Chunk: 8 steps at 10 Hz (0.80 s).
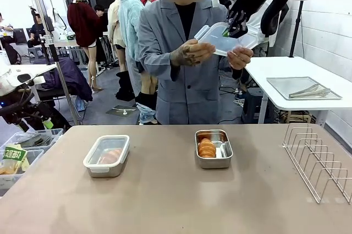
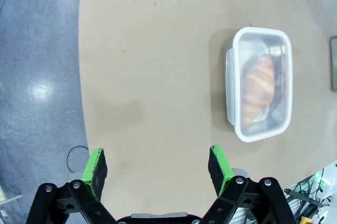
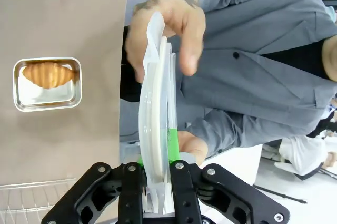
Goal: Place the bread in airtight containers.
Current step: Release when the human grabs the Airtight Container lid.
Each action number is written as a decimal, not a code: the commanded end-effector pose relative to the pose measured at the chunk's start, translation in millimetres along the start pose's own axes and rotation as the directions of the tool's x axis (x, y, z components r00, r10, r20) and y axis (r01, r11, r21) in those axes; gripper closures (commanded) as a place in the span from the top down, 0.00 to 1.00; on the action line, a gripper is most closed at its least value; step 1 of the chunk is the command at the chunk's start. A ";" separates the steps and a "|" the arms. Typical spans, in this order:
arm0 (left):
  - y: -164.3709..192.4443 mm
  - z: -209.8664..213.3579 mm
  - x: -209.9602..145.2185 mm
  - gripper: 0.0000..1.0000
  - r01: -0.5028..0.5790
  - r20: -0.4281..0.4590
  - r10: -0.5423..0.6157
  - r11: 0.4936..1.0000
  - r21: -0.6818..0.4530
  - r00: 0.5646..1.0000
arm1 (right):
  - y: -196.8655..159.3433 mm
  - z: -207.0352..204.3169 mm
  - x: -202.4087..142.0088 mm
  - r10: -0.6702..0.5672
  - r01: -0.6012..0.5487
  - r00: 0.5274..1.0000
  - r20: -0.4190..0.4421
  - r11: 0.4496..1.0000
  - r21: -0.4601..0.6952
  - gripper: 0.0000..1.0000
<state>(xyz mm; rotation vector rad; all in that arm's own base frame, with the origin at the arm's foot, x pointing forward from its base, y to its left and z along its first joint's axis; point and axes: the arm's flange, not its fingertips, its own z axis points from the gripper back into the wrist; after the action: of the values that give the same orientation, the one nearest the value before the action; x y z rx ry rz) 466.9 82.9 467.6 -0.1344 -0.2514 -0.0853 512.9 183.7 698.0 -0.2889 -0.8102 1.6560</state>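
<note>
Handover of the clear lid (image 1: 224, 38) is the step in hand: the right gripper (image 3: 156, 168) has its fingers clamped on one edge of the lid, high above the far side of the table (image 1: 165, 190), while the person's hands (image 1: 191, 53) hold the other end. To do this well, the grip should be firm and square on the rim before the person lets go, and the lid should then be carried level down to the open steel container (image 1: 213, 148) and seated evenly on all four corners so that the clips can catch.

That open container sits right of the table's middle with one bread roll (image 1: 207, 147) lying in its left part. The other container (image 1: 106, 155), to the left, already wears its white-rimmed lid, with the second roll (image 2: 259, 87) visible through it. The left gripper (image 2: 158, 168) hangs above the table with fingers wide apart, holding nothing.
</note>
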 end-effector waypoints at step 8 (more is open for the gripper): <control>0.8 1.1 -0.9 1.00 -0.007 -0.006 0.007 1.000 0.023 1.000 | -2.8 14.2 -7.5 0.005 -0.007 1.000 0.013 0.991 0.135 0.26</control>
<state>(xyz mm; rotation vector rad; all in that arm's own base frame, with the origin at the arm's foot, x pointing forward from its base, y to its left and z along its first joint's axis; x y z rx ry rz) 466.9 83.0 467.6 -0.1345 -0.2513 -0.0852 513.3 184.3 694.8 -0.2475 -0.7404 1.6772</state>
